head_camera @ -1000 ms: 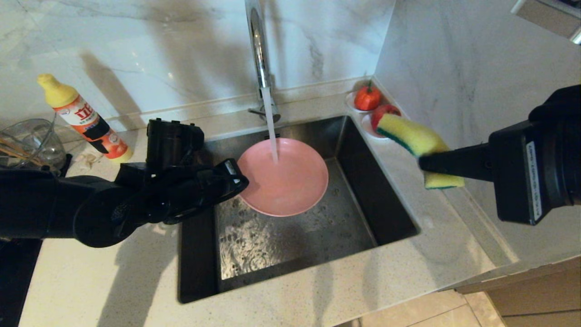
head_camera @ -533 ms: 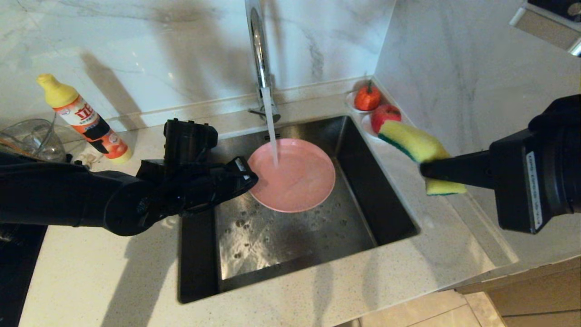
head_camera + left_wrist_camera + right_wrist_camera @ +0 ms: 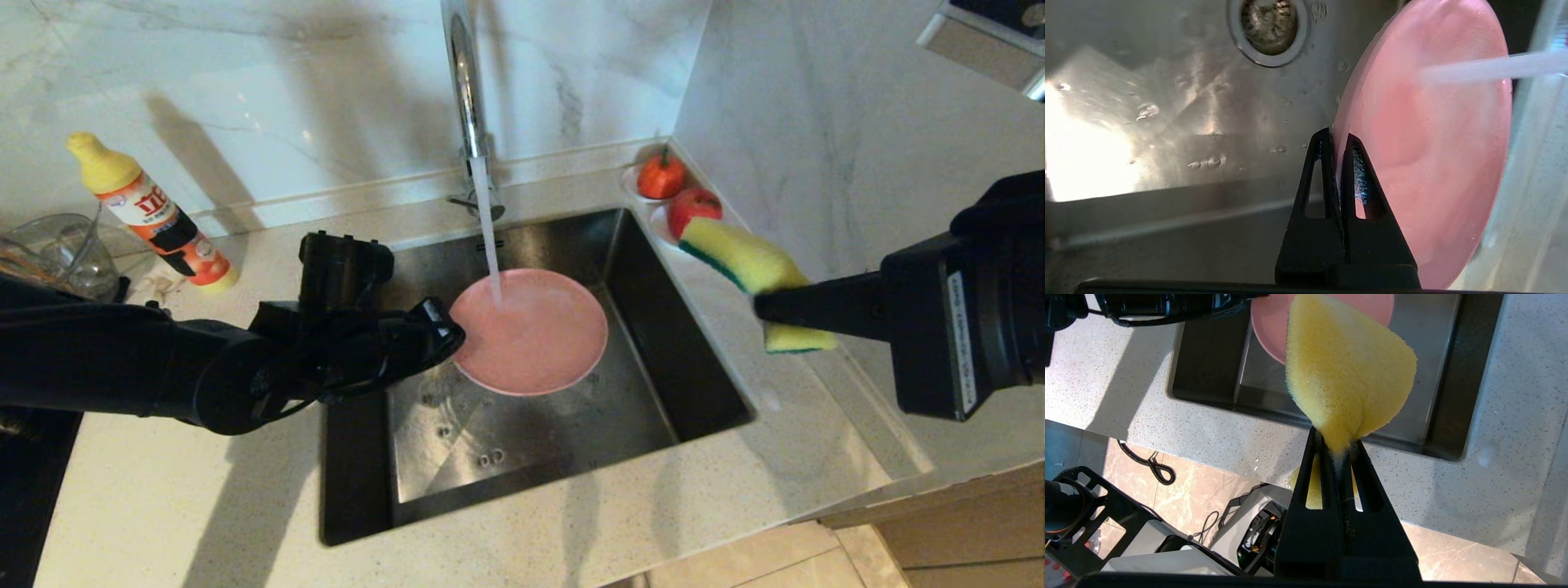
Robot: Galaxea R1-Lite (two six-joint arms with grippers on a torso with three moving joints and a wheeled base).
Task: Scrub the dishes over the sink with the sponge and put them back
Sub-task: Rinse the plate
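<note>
The left tool (image 3: 445,331) pinches the pink plate (image 3: 535,331) by its left rim under the faucet's stream (image 3: 488,245), over the sink (image 3: 694,367). The right tool (image 3: 763,306) squeezes the yellow sponge (image 3: 747,261) above the right tabletop; it should bring the sponge flat onto the wetted face while the plate is held steady.

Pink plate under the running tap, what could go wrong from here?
1. The left gripper pinches only the pink plate rim; wet, it might slip into the sink.
2. Water could splash off the plate.
3. The right gripper squeezes the sponge across its middle, but scrubbing may pull it free.
</note>
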